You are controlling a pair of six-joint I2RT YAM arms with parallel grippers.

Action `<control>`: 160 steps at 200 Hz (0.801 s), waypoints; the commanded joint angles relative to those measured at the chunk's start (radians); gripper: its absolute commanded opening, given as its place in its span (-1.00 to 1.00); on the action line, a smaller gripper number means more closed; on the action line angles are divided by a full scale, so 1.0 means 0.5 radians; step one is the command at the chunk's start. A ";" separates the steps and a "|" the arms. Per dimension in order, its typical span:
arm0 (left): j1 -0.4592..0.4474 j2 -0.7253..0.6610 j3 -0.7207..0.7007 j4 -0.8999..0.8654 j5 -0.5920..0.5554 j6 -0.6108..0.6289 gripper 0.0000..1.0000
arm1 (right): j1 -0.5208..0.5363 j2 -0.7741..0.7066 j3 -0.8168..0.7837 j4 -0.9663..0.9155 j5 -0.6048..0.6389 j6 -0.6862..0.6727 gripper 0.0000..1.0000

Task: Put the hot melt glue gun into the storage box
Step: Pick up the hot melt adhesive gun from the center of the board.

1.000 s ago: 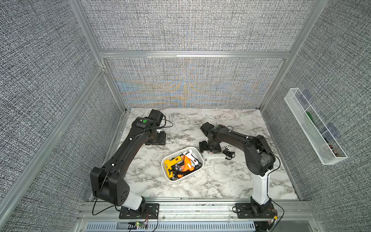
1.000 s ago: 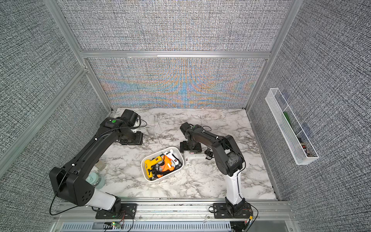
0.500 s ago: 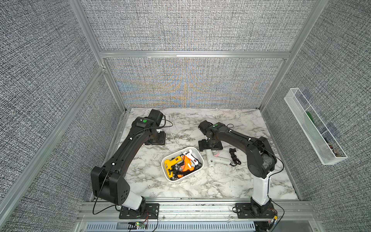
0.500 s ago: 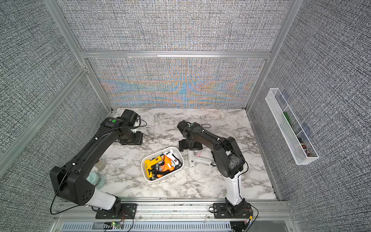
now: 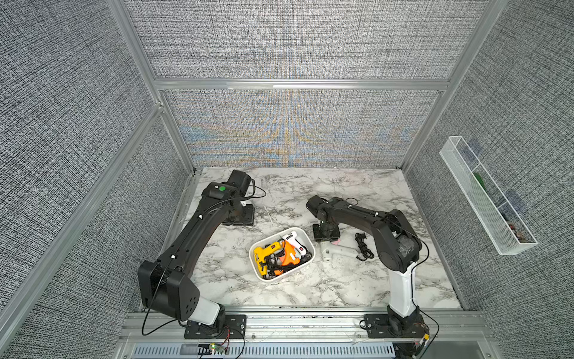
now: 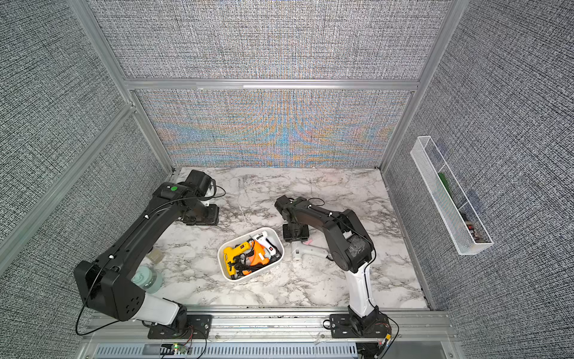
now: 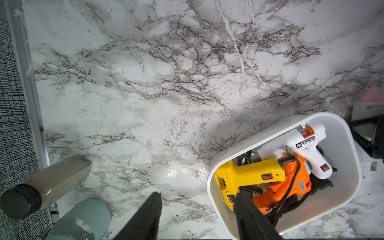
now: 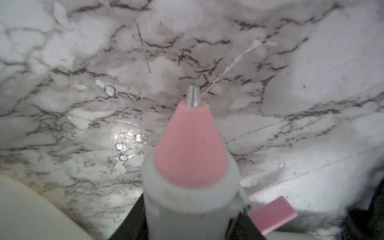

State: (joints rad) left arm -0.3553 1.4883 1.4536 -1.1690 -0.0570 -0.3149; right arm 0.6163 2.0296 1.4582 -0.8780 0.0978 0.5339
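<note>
- The hot melt glue gun [image 5: 338, 250], pale grey with a pink nozzle cone, lay on the marble table [image 5: 341, 289] just beside the storage box [image 5: 273, 279] and outside it. In both top views its nozzle end was hidden under the right gripper [image 5: 326, 237].
- In the right wrist view the glue gun's barrel [image 8: 190, 187] was blurred by closeness and its handle was cut off. Only the metal tip [image 8: 193, 96] and the pink trigger [image 8: 273, 215] read clearly.
- The right jaws pinched that barrel. The dark fingers [image 8: 133, 226] lay tight against both its sides, only slivers of them showing past it.
- The black cord [image 5: 362, 247] lay bundled near the handle, close against the right arm [image 5: 366, 217].
- The storage box [image 7: 259, 133] held a yellow glue gun [image 7: 249, 174], an orange glue gun [image 7: 295, 182] and a white glue gun [image 7: 309, 149], tangled with dark cords. What lay under them could not be made out. The right wrist view caught only a blurred corner of the box [image 8: 31, 212].
- The left gripper [image 7: 198, 194] had its jaws spread with nothing between them. Both fingers were cut off by the frame's edge, and one covered part of the yellow glue gun. In the top views the left gripper [image 5: 237, 216] sat well apart from the box, its jaws hidden beneath its own body.
- A bottle [image 7: 52, 180] with a dark cap and a pale green jar [image 7: 83, 218] stood at the table's edge. The jar was cut off in the left wrist view, and in a top view it was partly hidden behind the left arm [image 6: 139, 236].
- A wire-mesh tray [image 5: 484, 199] hung on the side wall, its contents too small to name.
</note>
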 commanded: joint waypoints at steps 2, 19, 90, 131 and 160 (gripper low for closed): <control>0.003 -0.012 -0.007 -0.016 -0.028 0.019 0.24 | 0.004 -0.054 0.101 -0.134 0.109 -0.048 -0.52; 0.006 -0.006 -0.014 -0.012 -0.031 0.022 0.24 | 0.028 -0.080 0.328 -0.290 0.168 -0.092 -0.80; 0.168 -0.059 -0.137 0.049 -0.116 -0.137 0.24 | 0.446 0.222 1.695 -0.877 0.191 -0.297 -1.00; 0.234 -0.114 -0.209 0.040 -0.137 -0.142 0.24 | 0.664 0.334 1.852 -0.872 0.072 -0.337 -1.00; 0.250 -0.141 -0.247 0.040 -0.150 -0.152 0.24 | 0.832 0.413 2.035 -0.851 0.114 -0.541 -1.00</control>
State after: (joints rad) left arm -0.2359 1.4300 1.3392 -1.1526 -0.1135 -0.3786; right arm 0.9806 2.2219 2.4218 -1.3006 0.1452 0.3618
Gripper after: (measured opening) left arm 0.618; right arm 0.475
